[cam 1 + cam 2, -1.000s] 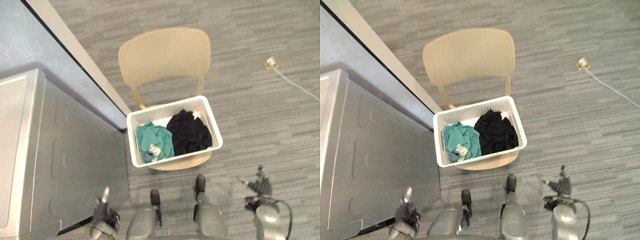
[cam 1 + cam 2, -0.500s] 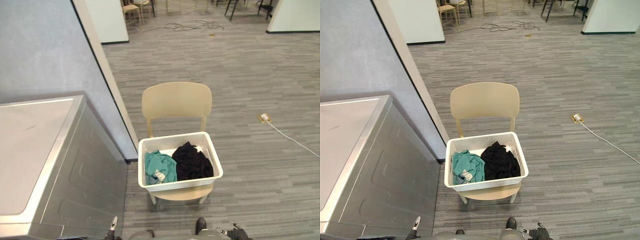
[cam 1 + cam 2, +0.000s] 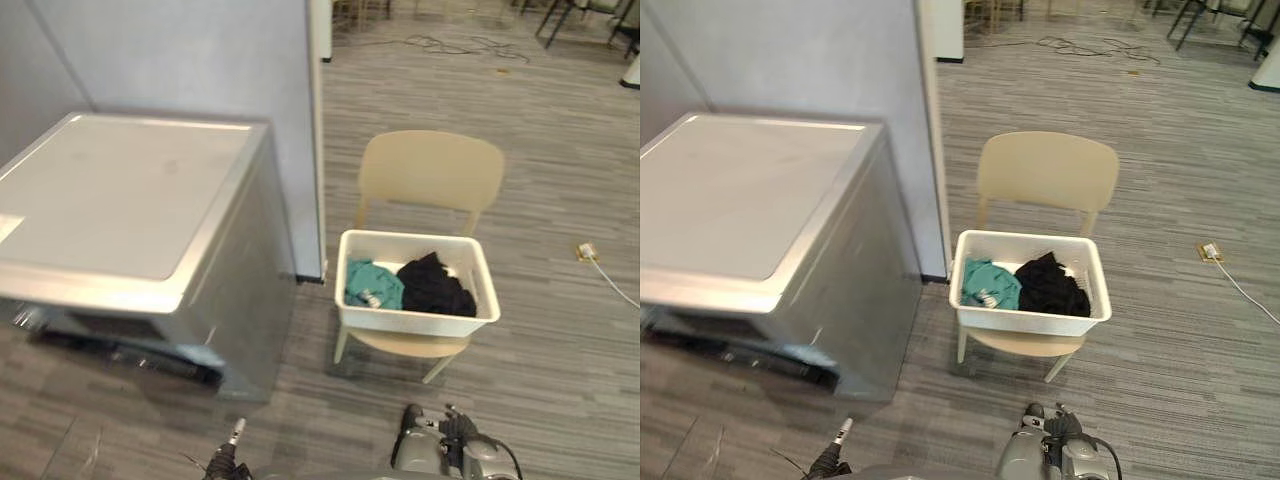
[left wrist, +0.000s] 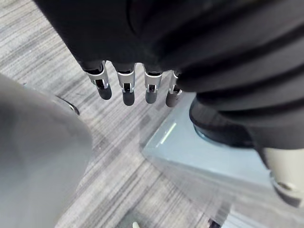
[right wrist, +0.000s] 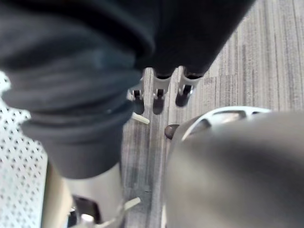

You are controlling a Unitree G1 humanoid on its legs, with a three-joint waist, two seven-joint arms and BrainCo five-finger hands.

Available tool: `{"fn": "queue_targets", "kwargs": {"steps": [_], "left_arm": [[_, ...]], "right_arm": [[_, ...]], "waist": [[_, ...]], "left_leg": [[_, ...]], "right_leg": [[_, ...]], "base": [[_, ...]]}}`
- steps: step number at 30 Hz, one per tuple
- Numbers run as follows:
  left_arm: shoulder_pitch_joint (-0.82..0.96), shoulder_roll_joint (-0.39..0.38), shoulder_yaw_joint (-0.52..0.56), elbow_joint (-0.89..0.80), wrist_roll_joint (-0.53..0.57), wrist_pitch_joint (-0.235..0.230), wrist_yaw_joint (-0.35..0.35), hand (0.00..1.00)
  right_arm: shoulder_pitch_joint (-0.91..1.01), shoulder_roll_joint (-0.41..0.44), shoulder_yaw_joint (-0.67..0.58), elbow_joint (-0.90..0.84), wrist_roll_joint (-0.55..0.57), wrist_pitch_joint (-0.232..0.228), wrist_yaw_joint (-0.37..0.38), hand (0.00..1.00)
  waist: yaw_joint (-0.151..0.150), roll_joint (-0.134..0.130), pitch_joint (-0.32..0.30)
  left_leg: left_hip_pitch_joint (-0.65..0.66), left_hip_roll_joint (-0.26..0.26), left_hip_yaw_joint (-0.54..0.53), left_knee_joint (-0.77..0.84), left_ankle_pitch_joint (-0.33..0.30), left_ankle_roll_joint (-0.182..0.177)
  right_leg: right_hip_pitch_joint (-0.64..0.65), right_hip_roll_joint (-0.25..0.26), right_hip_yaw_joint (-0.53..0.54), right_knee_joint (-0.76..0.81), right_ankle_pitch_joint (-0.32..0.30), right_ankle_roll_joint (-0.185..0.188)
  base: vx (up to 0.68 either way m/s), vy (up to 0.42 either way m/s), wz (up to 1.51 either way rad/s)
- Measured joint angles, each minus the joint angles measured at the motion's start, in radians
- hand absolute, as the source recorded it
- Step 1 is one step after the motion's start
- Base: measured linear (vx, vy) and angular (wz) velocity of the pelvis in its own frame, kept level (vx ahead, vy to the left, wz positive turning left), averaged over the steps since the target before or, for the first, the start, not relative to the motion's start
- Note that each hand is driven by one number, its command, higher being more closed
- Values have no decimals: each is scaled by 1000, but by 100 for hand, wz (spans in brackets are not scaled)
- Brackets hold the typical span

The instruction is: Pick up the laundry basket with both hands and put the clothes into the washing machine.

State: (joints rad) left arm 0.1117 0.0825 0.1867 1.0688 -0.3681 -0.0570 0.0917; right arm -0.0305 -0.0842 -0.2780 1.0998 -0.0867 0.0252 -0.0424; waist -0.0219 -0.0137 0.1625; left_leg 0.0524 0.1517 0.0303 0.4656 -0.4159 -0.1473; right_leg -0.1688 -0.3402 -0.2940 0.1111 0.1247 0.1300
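Approach is the step in hand, as we judge it, since nothing has been gripped yet. The laundry basket [image 3: 415, 322] sits on the seat of a beige chair [image 3: 432, 170], just beside the washing machine [image 3: 120, 190], which stands to our left. A teal garment [image 3: 372, 285] lies in the basket's left half and a black garment [image 3: 435, 288] in its right half, touching one another.

Our left hand [image 3: 225, 462] hangs low at the bottom edge of the head view. In its wrist view its fingers [image 4: 124, 90] point straight down, released and holding nothing. Our right hand [image 3: 1055, 425] also hangs low, and its fingers [image 5: 159, 95] dangle loose over the floor, equally empty.

The basket lies ahead of both hands and well apart from them. It is nearer the right hand's side than the left's, so we are not squared up to it.

To do this well we should first centre ourselves on the basket, so that each hand meets one short end. The hands should rise to rim level with the fingers kept straight until they pass under the rim on both sides. Both should close together, because a one-sided grip would likely tip the light plastic tub and spill the clothes. We should lift straight up off the seat before turning left. The machine's flat top looks like a fixed panel from here, so the front will probably need attention before unloading
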Motion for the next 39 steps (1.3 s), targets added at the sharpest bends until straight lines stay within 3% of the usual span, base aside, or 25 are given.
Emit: {"fn": "queue_targets", "kwargs": {"steps": [2,3,4,6,7,8,10,12,13,15,19,23,25,26,27,28,29,31,32,33,34,36,37,38,39], "left_arm": [[37,31,2,2,19,0,-2,0],[58,39,5,4,32,2,-3,0],[70,41,8,8,42,2,-3,0],[86,37,23,54,83,11,-3,0],[85,38,24,59,90,12,-3,0],[81,29,51,60,104,16,-4,0],[74,-11,116,60,106,24,-3,0],[64,-33,167,58,126,32,-5,0],[62,-48,180,36,145,30,-6,0],[16,-55,178,27,148,31,-5,0],[-30,-95,165,-20,143,21,-3,0],[-35,-114,127,-79,131,1,-5,0],[-36,-122,121,-126,132,-3,-5,0],[-46,-125,123,-137,137,-6,-4,0],[-55,-125,130,-152,146,-5,-2,0],[-53,-122,130,-153,146,-4,-1,0],[-38,-116,123,-151,166,-3,3,0],[-30,-72,95,-129,197,-2,13,0],[-33,-56,94,-111,215,4,22,0],[-28,-51,101,-96,220,8,23,0],[-24,-49,121,-73,226,11,28,0],[-21,-64,118,-50,237,10,41,0],[-19,-71,93,-27,246,11,47,0],[-24,-51,73,-22,258,8,51,0],[-24,-34,60,-17,266,10,54,0]], "right_arm": [[0,13,1,17,0,5,0,0],[-3,22,0,17,2,5,0,0],[-7,27,-2,15,3,5,1,0],[-12,30,-5,5,2,6,3,0],[-9,32,-5,2,1,7,2,0],[-7,39,-12,-18,3,16,-2,0],[-9,48,-27,-69,14,17,-4,0],[19,51,-33,-82,21,13,-5,0],[45,61,-38,-90,29,12,-1,0],[64,71,-59,-90,38,7,-1,0],[65,72,-59,-91,37,1,-1,0],[56,79,3,-105,36,-6,-3,0],[55,81,22,-113,34,-10,-2,0],[54,89,22,-120,34,-10,-3,0],[55,91,21,-148,34,-9,-8,0],[55,93,20,-159,34,-9,-12,0],[41,90,17,-182,32,-11,-21,0],[23,99,7,-180,32,-19,-23,0],[11,98,-23,-182,32,-21,-29,0],[6,96,-27,-185,32,-22,-32,0],[12,81,-41,-182,32,-26,-43,0],[30,41,-45,-168,32,-21,-46,0],[34,2,-49,-138,32,-20,-48,0],[42,11,-48,-106,32,-15,-47,0],[43,20,-48,-91,33,-14,-46,0]], "waist": [[8,-18,-18],[11,-19,-21],[11,-15,-21],[6,0,-29],[6,-1,-29],[12,-1,-31],[11,-7,-34],[9,22,-44],[7,24,-67],[8,36,-79],[8,38,-87],[16,29,-83],[0,7,-71],[-7,-6,-55],[17,14,-37],[29,18,-30],[43,22,-27],[29,-20,-32],[41,-11,-32],[35,-12,-32],[22,-5,-30],[6,33,-44],[4,63,-48],[-8,35,-48],[-17,21,-46]], "left_leg": [[-9,-26,6,32,-19,30],[-11,-25,23,27,-13,47],[-12,-14,36,18,-10,55],[-9,9,58,-45,35,71],[-3,13,56,-75,53,71],[-2,15,55,-128,88,61],[0,14,61,-181,124,48],[24,23,50,-244,176,22],[22,29,24,-278,205,8],[10,41,-5,-330,263,22],[10,41,1,-400,347,52],[-17,29,-1,-395,369,26],[-139,2,9,-260,378,12],[-184,13,60,-199,363,27],[-227,57,187,-86,303,89],[-238,76,222,-48,288,98],[-248,65,218,-49,292,93],[-241,34,225,-121,315,101],[-266,86,236,-32,278,145],[-268,114,227,-1,275,151],[-260,172,188,-3,286,133],[-222,191,128,-130,360,60],[-180,158,115,-229,320,-47],[-167,99,121,-274,341,-15],[-158,69,119,-288,360,-15]], "right_leg": [[26,-15,-1,-43,-37,-14],[22,-16,-9,-51,-113,-28],[12,-14,-10,-44,-126,-43],[-32,34,-9,220,-100,-53],[-29,57,-6,313,-106,-58],[-19,106,-1,405,-191,-44],[-28,151,54,413,-238,-18],[-24,195,116,412,-255,5],[19,232,193,335,-319,-22],[43,250,172,280,-322,-68],[62,240,101,251,-316,-81],[72,221,52,253,-338,-75],[70,208,48,261,-371,-90],[74,179,18,269,-346,-95],[83,175,-17,291,-343,-94],[86,175,-22,300,-347,-92],[87,185,-16,302,-359,-84],[92,151,-17,244,-335,-92],[98,146,-30,203,-287,-82],[99,142,-30,191,-275,-73],[104,118,-37,173,-253,-40],[103,107,-39,162,-245,3],[103,90,-11,143,-244,48],[124,78,53,85,-233,61],[143,70,75,51,-224,61]], "base": [[-283,248,-8],[-210,164,-32],[-240,88,-45],[-164,14,-20],[-46,-56,4],[-26,-66,-3],[-24,-98,-9],[14,-149,23],[74,-217,45],[26,-280,65],[-11,-137,57],[-80,0,50],[-89,28,146],[-76,99,143],[-65,137,92],[-102,164,43],[-114,108,42],[-81,75,46],[-2,55,9],[-1,176,11],[-18,233,28],[16,391,33],[69,460,43],[81,341,45],[100,295,68]]}}
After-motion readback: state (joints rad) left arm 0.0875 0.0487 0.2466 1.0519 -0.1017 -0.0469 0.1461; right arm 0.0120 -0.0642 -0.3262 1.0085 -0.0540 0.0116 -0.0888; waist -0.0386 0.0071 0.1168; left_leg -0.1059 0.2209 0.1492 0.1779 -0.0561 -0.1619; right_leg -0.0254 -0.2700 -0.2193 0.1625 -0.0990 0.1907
